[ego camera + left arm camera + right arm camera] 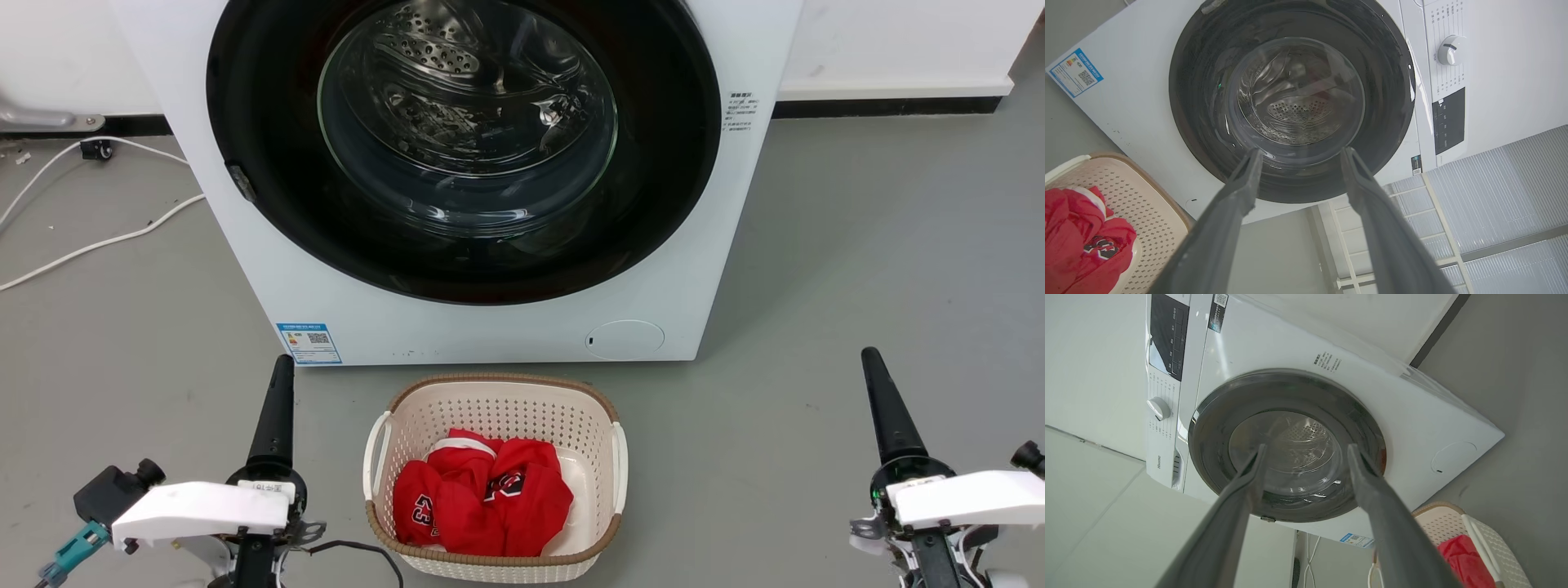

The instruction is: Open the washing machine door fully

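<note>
Left end effector (1301, 152) and right end effector (1306, 447): fingers apart, empty, parked at 7 and 5 o'clock in head view. They flank the laundry basket (498, 380), I reckon to keep off it. Washing machine door (465, 139) at 12, shut flush, untouched.

washer (490, 335): 1
washing machine door (269, 122): 1
basket (498, 380): 1
grippers: 2 – left gripper (1301, 152), right gripper (1306, 446)
fingers (1229, 212): 2 ea.
wht floor cables (106, 242): 2
knob (1450, 50): 1
blue label (309, 343): 1
red clothes (490, 498): qty unclear
</note>
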You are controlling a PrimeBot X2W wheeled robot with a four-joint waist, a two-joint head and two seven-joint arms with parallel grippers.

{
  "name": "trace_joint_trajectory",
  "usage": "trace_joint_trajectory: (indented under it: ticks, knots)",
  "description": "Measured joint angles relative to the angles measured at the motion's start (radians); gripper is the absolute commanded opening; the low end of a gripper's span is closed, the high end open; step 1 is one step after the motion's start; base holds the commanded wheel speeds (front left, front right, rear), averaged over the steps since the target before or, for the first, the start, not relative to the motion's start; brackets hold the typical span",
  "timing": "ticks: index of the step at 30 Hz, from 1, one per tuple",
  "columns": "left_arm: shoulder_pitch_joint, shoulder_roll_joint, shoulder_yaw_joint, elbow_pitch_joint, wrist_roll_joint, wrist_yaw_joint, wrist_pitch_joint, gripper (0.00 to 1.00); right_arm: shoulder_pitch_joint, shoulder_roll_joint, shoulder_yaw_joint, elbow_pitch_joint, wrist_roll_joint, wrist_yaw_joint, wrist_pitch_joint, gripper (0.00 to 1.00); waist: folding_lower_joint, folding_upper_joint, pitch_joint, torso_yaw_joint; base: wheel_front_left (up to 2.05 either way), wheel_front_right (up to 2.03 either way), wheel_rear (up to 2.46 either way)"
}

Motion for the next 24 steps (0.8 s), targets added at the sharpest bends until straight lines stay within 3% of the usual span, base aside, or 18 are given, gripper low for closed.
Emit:
trace_joint_trajectory:
  ticks: [11, 24]
  knots:
    - [0.012, 0.004, -0.015, -0.038, 0.21, 0.0, -0.042, 1.0, 0.016, 0.0, 0.021, -0.054, -0.292, 0.0, -0.041, 1.0, 0.0, 0.0, -0.002, 0.003, 0.0, 0.0, 0.0]
    - [0.017, 0.006, -0.023, -0.058, 0.43, 0.0, -0.086, 1.0, 0.038, 0.0, 0.044, -0.069, -0.507, 0.0, -0.083, 1.0, 0.0, 0.0, -0.003, 0.004, 0.0, 0.0, 0.0]
